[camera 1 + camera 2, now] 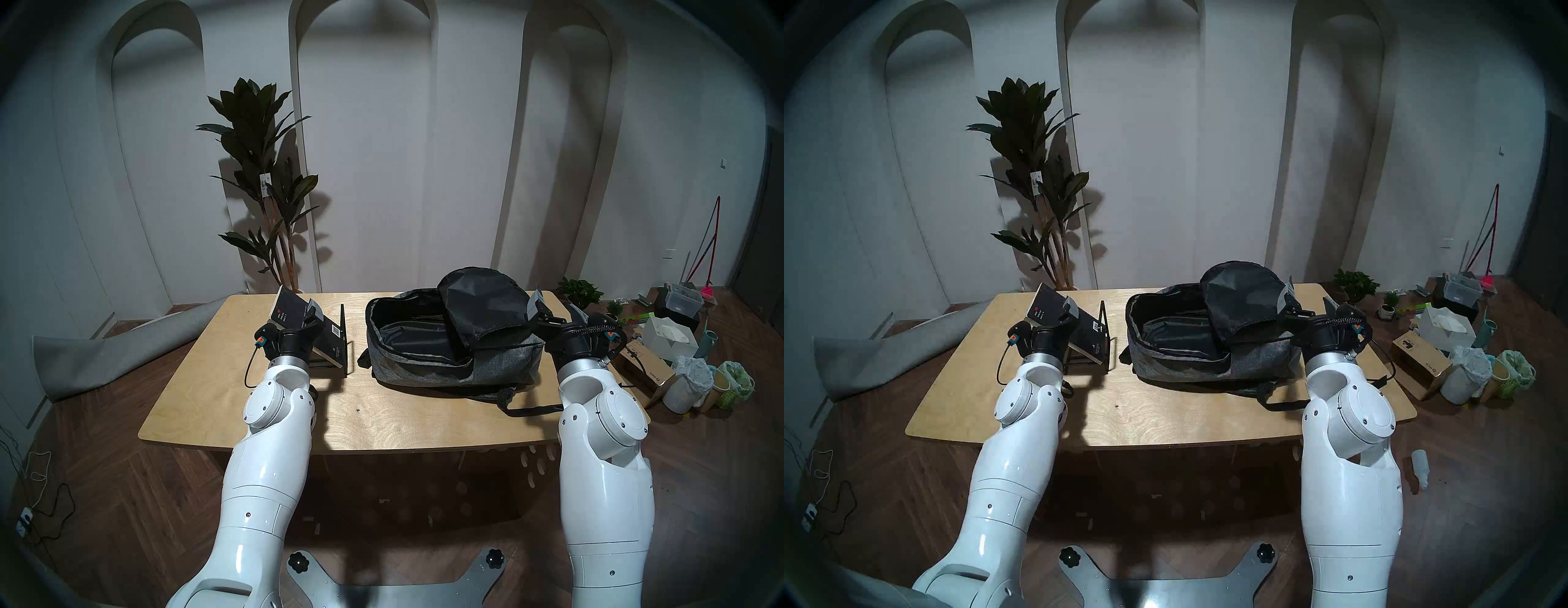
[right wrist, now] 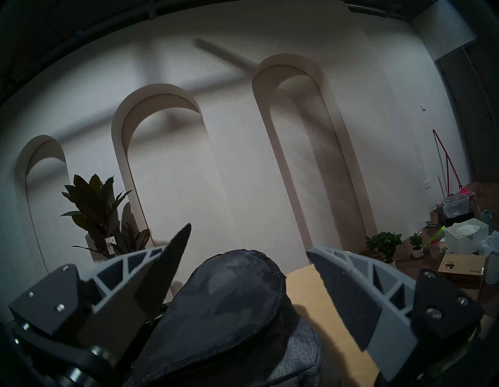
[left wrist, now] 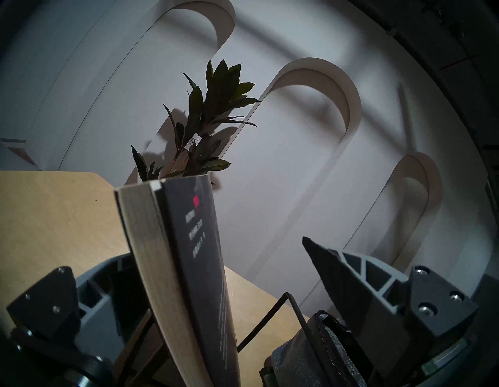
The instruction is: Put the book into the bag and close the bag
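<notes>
On the table (image 1: 297, 420), the open grey bag (image 1: 449, 365) lies centre. Left of the bag, the book (image 1: 297, 316) leans on a wire stand (image 1: 345, 344); left fingers (image 3: 351, 286) spread around it, ungripped. Right fingers (image 2: 348, 292), spread, flank the bag's raised flap (image 2: 229, 302).

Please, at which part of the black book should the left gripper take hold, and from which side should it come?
Probably the free upper edge of the book. It leans tilted on the wire stand, so its lower end is blocked. The left gripper already stands open astride it from the robot's side, one finger facing the cover and the other on the page side. Close across the thickness.
</notes>
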You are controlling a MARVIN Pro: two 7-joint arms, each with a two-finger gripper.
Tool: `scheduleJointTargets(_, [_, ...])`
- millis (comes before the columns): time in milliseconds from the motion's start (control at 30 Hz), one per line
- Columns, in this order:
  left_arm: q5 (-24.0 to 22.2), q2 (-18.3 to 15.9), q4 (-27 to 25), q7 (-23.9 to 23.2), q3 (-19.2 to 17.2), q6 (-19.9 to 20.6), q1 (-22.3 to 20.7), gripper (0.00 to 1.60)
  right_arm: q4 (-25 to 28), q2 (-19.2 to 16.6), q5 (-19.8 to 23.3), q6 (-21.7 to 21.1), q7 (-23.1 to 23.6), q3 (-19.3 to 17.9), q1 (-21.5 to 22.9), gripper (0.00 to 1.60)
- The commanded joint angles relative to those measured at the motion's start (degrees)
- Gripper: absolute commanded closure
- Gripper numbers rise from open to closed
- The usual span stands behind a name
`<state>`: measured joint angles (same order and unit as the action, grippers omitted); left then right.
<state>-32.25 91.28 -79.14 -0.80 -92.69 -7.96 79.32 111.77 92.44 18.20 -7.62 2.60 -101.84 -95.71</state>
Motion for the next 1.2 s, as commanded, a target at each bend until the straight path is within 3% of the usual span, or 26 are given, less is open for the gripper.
scheduleJointTargets(0, [0.5, 0.3, -3.1, 1.2, -0.1, 0.0, -0.9, 0.00, 1.6, 0.0, 0.0, 0.7, 0.2, -0.3, -0.1, 0.00])
scheduleJointTargets(367, [0.5, 0.7, -4.6, 3.3, 0.2, 1.6, 0.2, 0.00, 1.0, -0.4, -0.3, 0.4, 0.5, -0.8, 0.2, 0.00])
scheduleJointTargets(433, [0.5, 0.7, -4.7, 3.4, 0.2, 1.6, 0.3, 0.08, 0.8, -0.4, -0.3, 0.4, 0.6, -0.8, 0.3, 0.00])
scheduleJointTargets(467, [0.6, 0.8, -4.7, 3.7, 0.2, 1.6, 0.3, 0.44, 0.7, -0.4, -0.4, 0.4, 0.6, -0.8, 0.4, 0.00])
scheduleJointTargets(533, [0.7, 0.8, -4.8, 3.9, 0.2, 1.6, 0.4, 0.83, 0.6, -0.5, -0.3, 0.4, 0.8, -0.8, 0.5, 0.00])
scheduleJointTargets(633, [1.0, 0.7, -4.8, 4.1, 0.3, 1.5, 0.4, 0.77, 0.2, -0.6, -0.4, 0.4, 0.9, -0.8, 0.8, 0.00])
scheduleJointTargets(833, [1.6, 0.6, -4.8, 4.5, 0.5, 1.4, 0.4, 0.89, -0.4, -0.8, -0.5, 0.4, 0.9, -0.8, 1.2, 0.00])
scheduleJointTargets(900, [1.7, 0.7, -4.8, 4.5, 0.5, 1.2, 0.4, 1.04, -0.6, -0.8, -0.5, 0.4, 0.9, -0.8, 1.3, 0.00])
scheduleJointTargets(967, [1.9, 0.7, -4.8, 4.4, 0.5, 0.9, 0.4, 1.48, -0.7, -0.8, -0.5, 0.5, 0.9, -0.8, 1.4, 0.00])
scheduleJointTargets(1000, [2.0, 0.7, -4.9, 4.5, 0.5, 0.9, 0.4, 1.60, -0.8, -0.8, -0.5, 0.5, 0.9, -0.8, 1.4, 0.00])
scheduleJointTargets(1167, [2.4, 0.9, -6.1, 4.3, 0.9, 0.5, 0.7, 1.60, -1.2, -0.9, -0.5, 0.5, 0.8, -0.8, 1.7, 0.00])
